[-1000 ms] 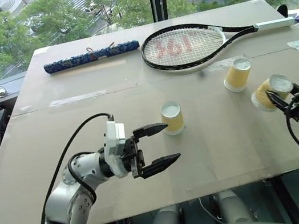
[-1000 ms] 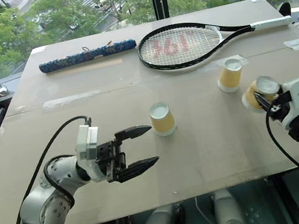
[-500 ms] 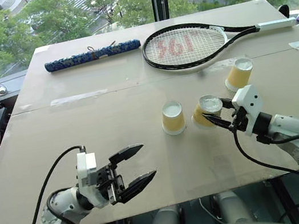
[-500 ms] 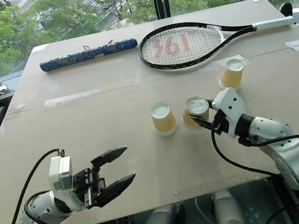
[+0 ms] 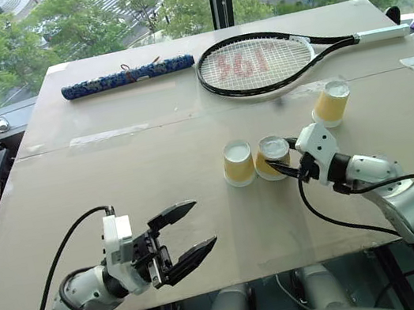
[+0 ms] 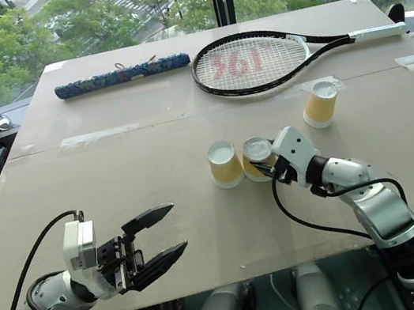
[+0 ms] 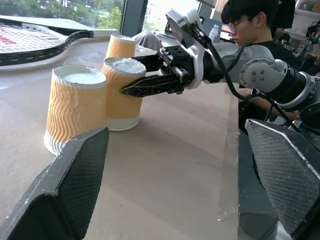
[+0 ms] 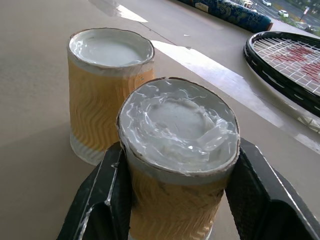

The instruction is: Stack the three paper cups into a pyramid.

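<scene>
Cups, count: three, all upside down, white bases up, wide rims down, long axes upright.
Held cup (image 5: pixel 273 158): at the table's middle, clasped about its ribbed side by the right gripper (image 5: pixel 283 165), whose two fingers press on opposite sides; in the left wrist view its rim seems to sit on the table, though contact there is hard to judge.
Middle cup (image 5: pixel 238 163): standing just beside the held cup, at its 9 o'clock; the two sides look touching or nearly so.
Far cup (image 5: pixel 330 103): alone at 1 o'clock from the pair, well apart from them, near the racket head.
Right gripper: clenched on the held cup, reaching in from 3 o'clock.
Left gripper (image 5: pixel 188 228): jaws spread wide, nothing between them, low at 7 o'clock from the cups, over the table's near edge.
Racket (image 5: pixel 255 63), count: one, flat on the table at 12 o'clock, handle pointing toward 3 o'clock.
Blue case (image 5: pixel 127 76), count: one, lying lengthwise at 11 o'clock.
Table (image 5: pixel 115 179): tan, taped seam across.
Person (image 7: pixel 252 25): seated behind the right arm in the left wrist view.
</scene>
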`<action>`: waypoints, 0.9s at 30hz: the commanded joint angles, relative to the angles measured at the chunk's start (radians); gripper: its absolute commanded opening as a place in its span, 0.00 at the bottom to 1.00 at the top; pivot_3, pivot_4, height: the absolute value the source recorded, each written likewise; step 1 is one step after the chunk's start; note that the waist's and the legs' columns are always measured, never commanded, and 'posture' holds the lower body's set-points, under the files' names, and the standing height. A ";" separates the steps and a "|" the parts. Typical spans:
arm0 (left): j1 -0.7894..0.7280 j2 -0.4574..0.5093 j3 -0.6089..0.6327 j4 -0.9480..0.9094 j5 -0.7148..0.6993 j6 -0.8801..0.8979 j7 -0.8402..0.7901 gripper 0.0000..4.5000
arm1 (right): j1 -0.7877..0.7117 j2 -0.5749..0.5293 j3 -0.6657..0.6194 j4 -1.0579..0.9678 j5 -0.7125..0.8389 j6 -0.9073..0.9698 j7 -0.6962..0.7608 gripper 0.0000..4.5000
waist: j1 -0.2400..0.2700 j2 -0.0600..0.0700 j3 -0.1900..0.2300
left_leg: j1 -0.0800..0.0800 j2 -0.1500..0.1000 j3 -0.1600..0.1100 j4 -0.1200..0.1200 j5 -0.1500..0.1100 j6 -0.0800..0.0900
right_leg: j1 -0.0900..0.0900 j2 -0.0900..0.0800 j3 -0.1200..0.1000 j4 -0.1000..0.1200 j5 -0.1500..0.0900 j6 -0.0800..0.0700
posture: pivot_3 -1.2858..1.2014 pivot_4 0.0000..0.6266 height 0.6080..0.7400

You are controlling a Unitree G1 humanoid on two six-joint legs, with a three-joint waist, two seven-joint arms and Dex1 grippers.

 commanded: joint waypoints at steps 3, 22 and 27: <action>0.012 0.003 0.018 -0.034 -0.016 -0.022 0.000 1.00 | -0.017 0.008 0.007 0.022 -0.015 -0.005 0.023 0.62 | 0.000 0.000 0.000 | 0.000 0.000 0.000 0.000 0.000 0.000 | 0.000 0.000 0.000 0.000 0.000 0.000 | 0.52 0.24 1.00; 0.008 0.002 0.010 0.019 -0.015 -0.064 -0.069 1.00 | -0.010 0.017 -0.348 -0.131 0.317 0.058 0.000 0.99 | 0.000 0.001 0.001 | -0.001 0.000 0.000 0.000 0.000 0.000 | 0.000 0.000 0.000 -0.001 0.000 0.000 | 0.52 0.24 1.00; -0.012 0.002 0.002 0.030 -0.012 -0.066 -0.080 1.00 | -0.109 -0.011 -0.299 0.053 0.029 -0.001 -0.197 0.99 | 0.002 0.001 0.001 | -0.001 0.000 0.001 0.000 0.000 0.000 | 0.000 0.000 0.000 -0.001 0.000 0.000 | 0.52 0.24 1.00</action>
